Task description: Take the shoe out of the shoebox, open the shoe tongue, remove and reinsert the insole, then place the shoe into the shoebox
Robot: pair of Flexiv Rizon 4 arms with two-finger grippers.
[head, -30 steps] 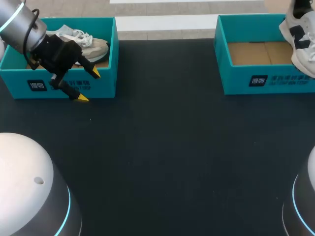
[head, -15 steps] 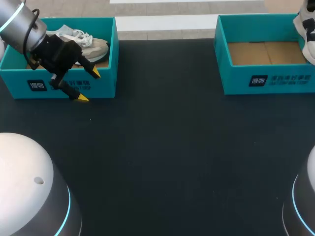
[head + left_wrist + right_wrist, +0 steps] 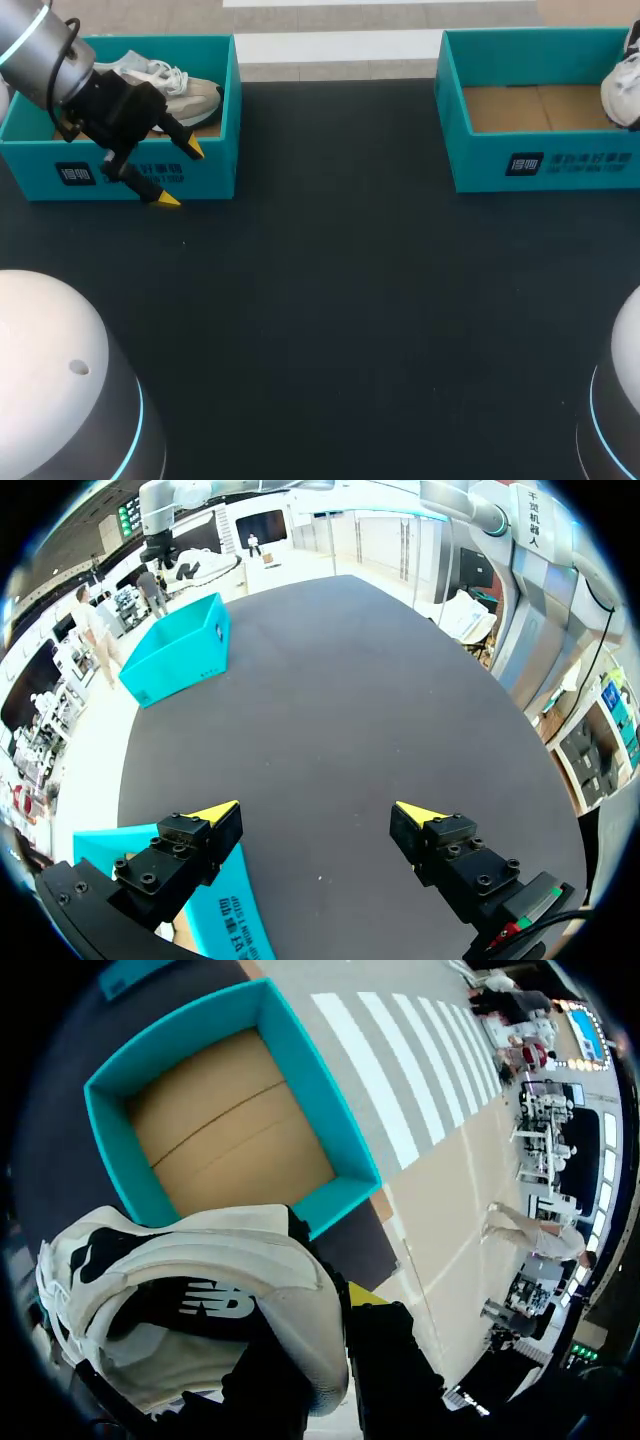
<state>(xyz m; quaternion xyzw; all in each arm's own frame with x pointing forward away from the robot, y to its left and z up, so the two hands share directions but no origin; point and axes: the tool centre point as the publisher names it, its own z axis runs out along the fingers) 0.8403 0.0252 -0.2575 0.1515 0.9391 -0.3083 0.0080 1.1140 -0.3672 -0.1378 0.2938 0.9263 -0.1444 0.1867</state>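
Step one, extraction: right pincer [image 3: 338, 1312] is apparently clamping white shoe [image 3: 622, 95], fingers mostly hidden, holding it above right shoebox [image 3: 545, 165]. Left pincer [image 3: 180, 175] is hanging apart beside left shoebox [image 3: 215, 170]. Next: shoe down onto desk [image 3: 330, 300], then tongue.

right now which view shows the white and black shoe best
The right wrist view: the white and black shoe fills the foreground, with the teal box beyond it. The head view catches only a part at its edge; the left wrist view shows nothing clear of it.
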